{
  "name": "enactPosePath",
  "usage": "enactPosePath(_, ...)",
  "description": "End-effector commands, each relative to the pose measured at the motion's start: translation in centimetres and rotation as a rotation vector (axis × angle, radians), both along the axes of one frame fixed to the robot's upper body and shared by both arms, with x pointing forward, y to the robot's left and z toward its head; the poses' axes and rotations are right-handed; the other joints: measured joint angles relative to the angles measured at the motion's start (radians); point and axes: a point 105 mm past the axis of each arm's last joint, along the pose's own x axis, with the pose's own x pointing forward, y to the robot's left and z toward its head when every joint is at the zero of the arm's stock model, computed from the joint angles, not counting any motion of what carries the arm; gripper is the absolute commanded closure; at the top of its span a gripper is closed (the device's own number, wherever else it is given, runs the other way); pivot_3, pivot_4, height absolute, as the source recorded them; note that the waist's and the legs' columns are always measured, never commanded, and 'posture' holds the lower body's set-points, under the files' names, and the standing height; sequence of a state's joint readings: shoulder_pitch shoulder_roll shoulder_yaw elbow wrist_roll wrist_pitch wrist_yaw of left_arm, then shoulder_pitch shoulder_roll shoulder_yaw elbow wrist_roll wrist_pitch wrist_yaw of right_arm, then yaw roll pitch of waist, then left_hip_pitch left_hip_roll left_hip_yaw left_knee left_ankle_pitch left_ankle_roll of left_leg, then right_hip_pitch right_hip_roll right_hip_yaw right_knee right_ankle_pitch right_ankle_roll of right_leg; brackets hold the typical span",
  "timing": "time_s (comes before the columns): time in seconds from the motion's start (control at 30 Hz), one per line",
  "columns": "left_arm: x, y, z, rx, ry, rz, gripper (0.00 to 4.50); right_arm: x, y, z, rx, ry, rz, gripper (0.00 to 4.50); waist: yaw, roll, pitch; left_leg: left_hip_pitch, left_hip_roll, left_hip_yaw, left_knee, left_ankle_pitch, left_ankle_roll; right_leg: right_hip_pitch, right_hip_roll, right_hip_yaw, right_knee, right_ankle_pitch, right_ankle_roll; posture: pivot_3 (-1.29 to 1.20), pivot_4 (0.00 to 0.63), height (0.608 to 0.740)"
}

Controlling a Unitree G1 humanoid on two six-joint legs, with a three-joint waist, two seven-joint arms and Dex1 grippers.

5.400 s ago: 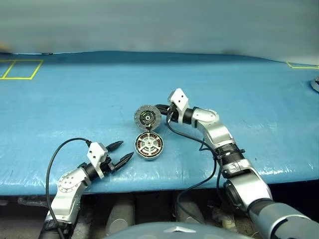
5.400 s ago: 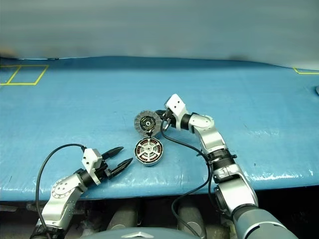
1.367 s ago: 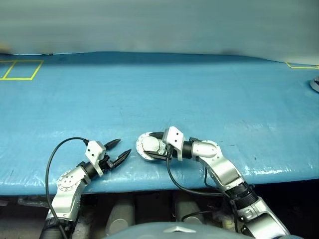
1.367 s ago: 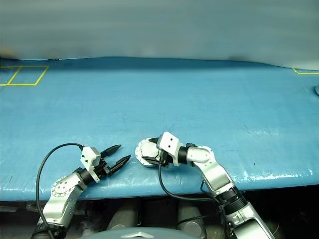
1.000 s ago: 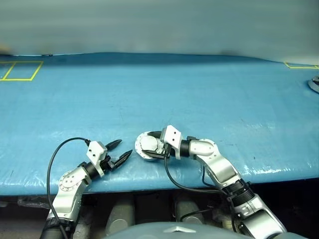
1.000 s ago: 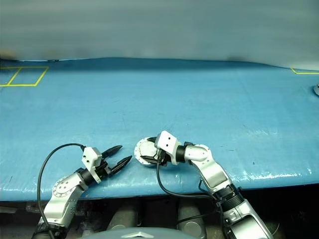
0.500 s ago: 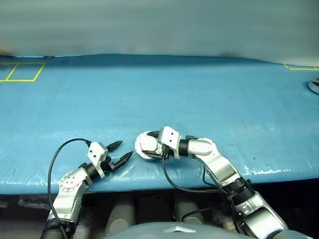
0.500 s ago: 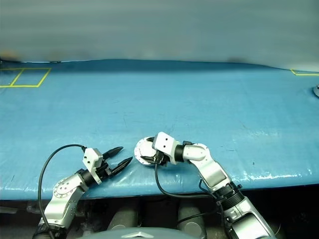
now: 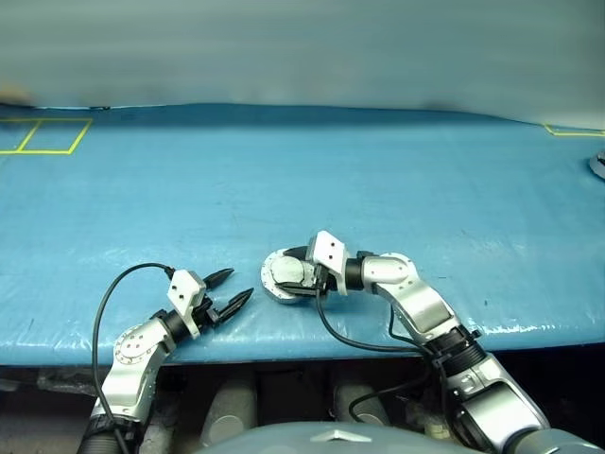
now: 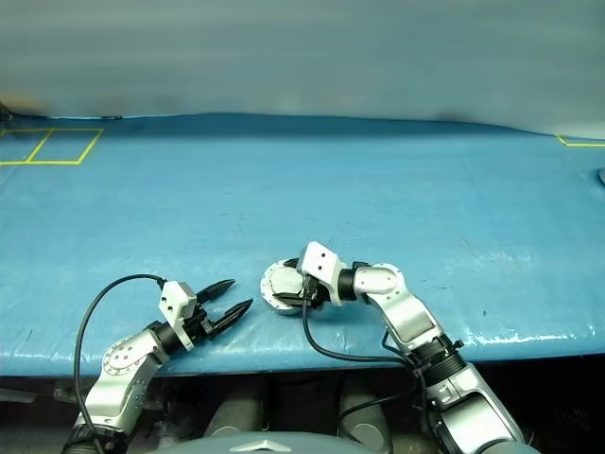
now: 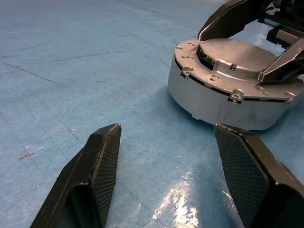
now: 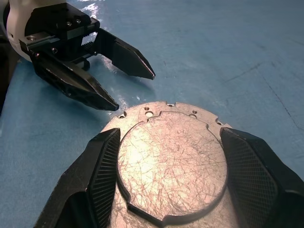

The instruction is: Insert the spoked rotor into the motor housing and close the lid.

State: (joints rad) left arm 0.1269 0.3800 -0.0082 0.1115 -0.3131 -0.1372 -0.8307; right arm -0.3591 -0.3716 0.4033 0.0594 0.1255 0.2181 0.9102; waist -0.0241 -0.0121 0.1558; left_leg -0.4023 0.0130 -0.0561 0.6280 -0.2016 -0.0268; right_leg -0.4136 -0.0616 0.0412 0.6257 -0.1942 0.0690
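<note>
The round motor housing [image 9: 284, 275] is sitting closed, lid [image 12: 172, 161] on top, near the front edge of the blue surface [image 9: 378, 180]. The right gripper [image 9: 295, 274] is reaching over it, jaws closed on the sides of the lid's raised centre. The left gripper [image 9: 234, 288] is waiting just to the left, jaws open and empty.

Motor housing [image 11: 228, 90] (lid shut) fronts left hand [image 11: 166, 175].

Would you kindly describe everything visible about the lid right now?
The lid is a round, scratched grey metal disc with a raised centre boss and small holes near its notched rim. It lies flat, closed on the motor housing, near the blue table's front edge. The right gripper's black fingers are closed on the sides of its raised centre.
</note>
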Motion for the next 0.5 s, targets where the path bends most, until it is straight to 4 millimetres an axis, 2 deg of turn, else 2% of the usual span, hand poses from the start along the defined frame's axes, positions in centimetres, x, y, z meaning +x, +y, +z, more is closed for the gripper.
enactPosePath(0.03,0.2,-0.1,0.8,0.007,-0.036,-0.009,1.18,-0.1,-2.6,-3.3,-0.124,0.110,-0.068,1.51,0.003,0.000,0.000,0.000,0.000,0.000,0.000,0.000,0.000,0.000,0.000,0.000,0.000,0.000,0.000,0.00,0.150,0.740)
enactPosePath(0.2,0.2,-0.1,0.9,-0.007,-0.041,0.005,1.18,0.0,-2.3,-4.1,-0.144,0.101,-0.101,1.51,0.004,0.000,0.000,0.000,0.000,0.000,-0.001,-0.001,0.000,0.000,0.000,-0.001,0.000,0.000,0.000,0.00,0.150,0.740)
enactPosePath(0.33,1.1,-0.1,2.3,-0.109,-0.074,0.064,1.18,-0.6,-2.0,-5.2,-0.200,0.095,-0.090,1.51,0.001,-0.001,-0.002,0.000,0.000,0.000,-0.001,-0.001,-0.001,0.000,0.000,-0.001,-0.001,0.000,0.000,0.00,0.150,0.740)
enactPosePath(0.5,2.2,-0.5,3.7,-0.214,-0.105,0.102,1.18,-0.6,-1.9,-5.1,-0.201,0.089,-0.087,1.51,0.001,-0.003,-0.004,0.000,0.001,-0.001,-0.001,-0.001,-0.001,0.000,0.000,-0.002,-0.001,0.000,0.000,0.00,0.150,0.740)
